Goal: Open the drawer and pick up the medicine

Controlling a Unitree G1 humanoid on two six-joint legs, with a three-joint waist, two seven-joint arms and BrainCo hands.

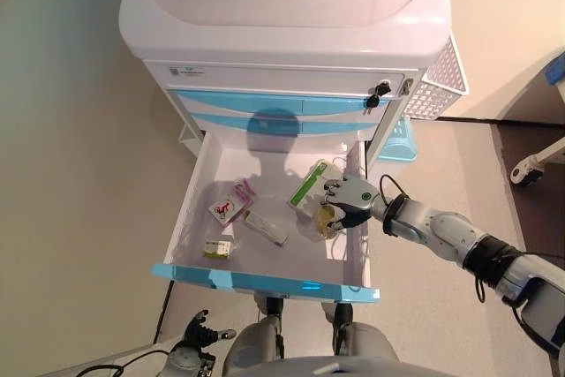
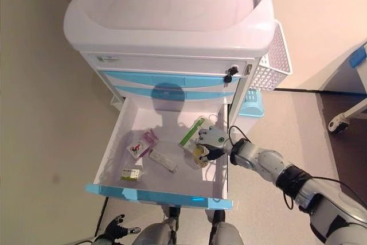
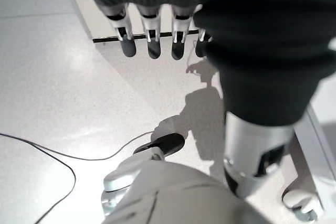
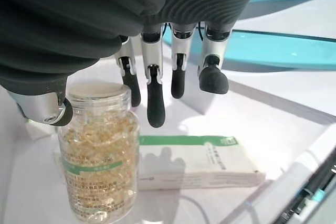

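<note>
The cart's lowest drawer [image 1: 265, 282] stands pulled out, white inside with a blue front. Inside it, a clear bottle of yellow capsules [image 4: 100, 156] stands upright beside a green-and-white box [image 4: 199, 166]. My right hand [image 1: 351, 193] has closed around the bottle's neck, between the thumb and the fingers. A pink-and-red box [image 1: 228, 207], a long white box [image 1: 265, 228] and a small yellow-green box [image 1: 217, 249] also lie in the drawer. My left hand [image 1: 199, 333] hangs open low near the floor.
The white medical cart [image 1: 282, 33] has two shut blue drawers and a key in its lock [image 1: 380, 90]. A white perforated basket [image 1: 437, 86] hangs on its right side, with a blue bin [image 1: 402, 143] below. A wheeled stand's caster [image 1: 527, 169] shows at right.
</note>
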